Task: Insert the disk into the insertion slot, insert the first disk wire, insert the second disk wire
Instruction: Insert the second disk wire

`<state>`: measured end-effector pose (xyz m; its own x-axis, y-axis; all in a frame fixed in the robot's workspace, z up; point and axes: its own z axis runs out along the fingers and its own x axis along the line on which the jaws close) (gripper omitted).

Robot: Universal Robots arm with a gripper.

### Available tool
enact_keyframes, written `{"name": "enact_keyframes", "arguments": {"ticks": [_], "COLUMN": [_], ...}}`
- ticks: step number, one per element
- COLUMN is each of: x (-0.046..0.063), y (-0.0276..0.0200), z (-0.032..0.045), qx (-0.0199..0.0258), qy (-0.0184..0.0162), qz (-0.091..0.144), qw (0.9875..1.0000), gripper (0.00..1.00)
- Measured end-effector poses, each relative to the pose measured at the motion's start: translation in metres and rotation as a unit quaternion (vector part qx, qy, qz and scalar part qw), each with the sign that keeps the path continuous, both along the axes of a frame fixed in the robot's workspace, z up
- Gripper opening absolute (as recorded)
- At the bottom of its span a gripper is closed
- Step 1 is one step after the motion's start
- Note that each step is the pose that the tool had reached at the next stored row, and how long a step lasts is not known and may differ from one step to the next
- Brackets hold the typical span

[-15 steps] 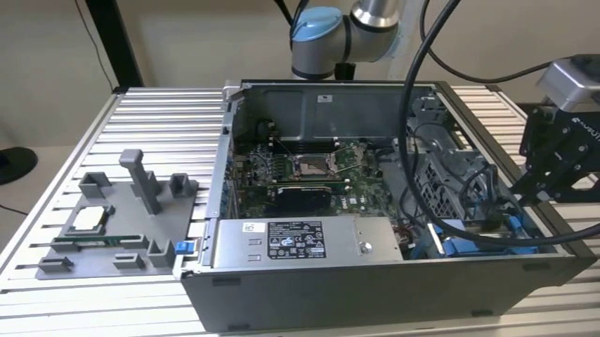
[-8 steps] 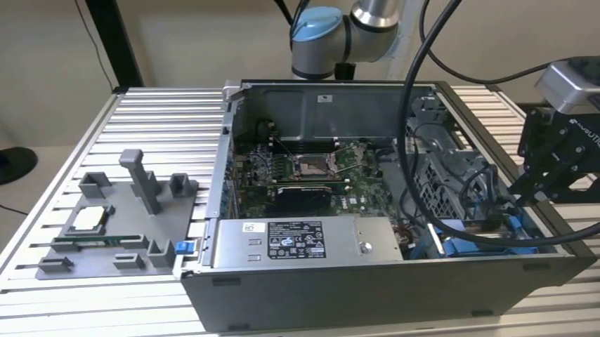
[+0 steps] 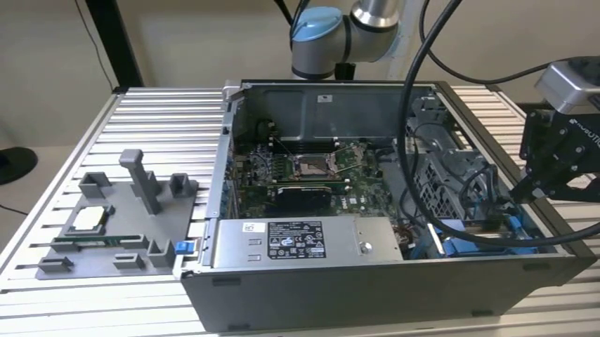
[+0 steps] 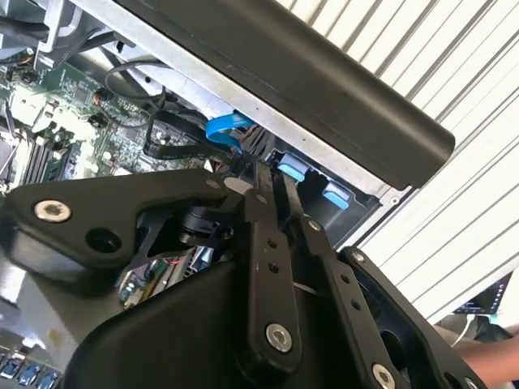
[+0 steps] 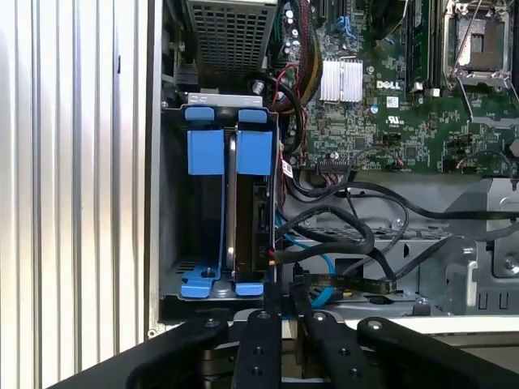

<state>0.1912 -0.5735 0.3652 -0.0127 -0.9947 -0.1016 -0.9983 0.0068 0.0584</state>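
Observation:
The disk point(image 5: 233, 211) stands on edge in its bright blue frame point(image 5: 254, 152) inside the grey insertion slot point(image 5: 172, 203) at the corner of the open computer case. In the exterior view the blue frame point(image 3: 487, 247) sits low at the case's right end. My gripper point(image 5: 285, 306) hovers just outside the disk's connector end, fingers nearly together. A flat black disk wire point(image 5: 349, 284) ends in a connector at the fingertips point(image 5: 312, 320). A blue wire point(image 5: 312, 247) loops beside it. The gripper point(image 4: 272, 174) points at the blue tabs, and in the exterior view it point(image 3: 513, 195) hangs over the case's right side.
The silver labelled power-supply box point(image 3: 300, 242) lies along the case's front and the motherboard point(image 3: 310, 172) behind it. A perforated grey cage point(image 5: 231, 32) stands beyond the slot. Black cables point(image 5: 324, 194) crowd the bay's side. A grey parts fixture point(image 3: 112, 225) sits on the ribbed table at the exterior view's left.

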Motion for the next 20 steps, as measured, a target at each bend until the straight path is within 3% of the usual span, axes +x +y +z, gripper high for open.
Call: {"name": "enact_keyframes", "arguments": {"ticks": [3, 4, 8, 11, 13, 18, 20], "x": [0.0000, 0.0000, 0.0003, 0.0004, 0.0009, 0.0054, 0.0070], "y": [0.0000, 0.0000, 0.0002, 0.0004, 0.0008, 0.0023, 0.0038], "z": [0.0000, 0.0000, -0.0003, -0.0018, -0.0034, -0.0076, -0.0093], "qx": [0.0000, 0.0000, 0.0001, 0.0000, 0.0001, 0.0016, 0.0018], "qy": [0.0005, 0.0008, 0.0015, 0.0128, 0.0185, 0.0225, 0.0256], "qz": [0.000, 0.000, 0.000, 0.000, -0.001, -0.001, -0.002], "qw": [1.0000, 1.0000, 1.0000, 0.9999, 0.9998, 0.9997, 0.9997], "gripper": [0.00, 1.00, 1.00, 1.00, 1.00, 1.00, 1.00]}}
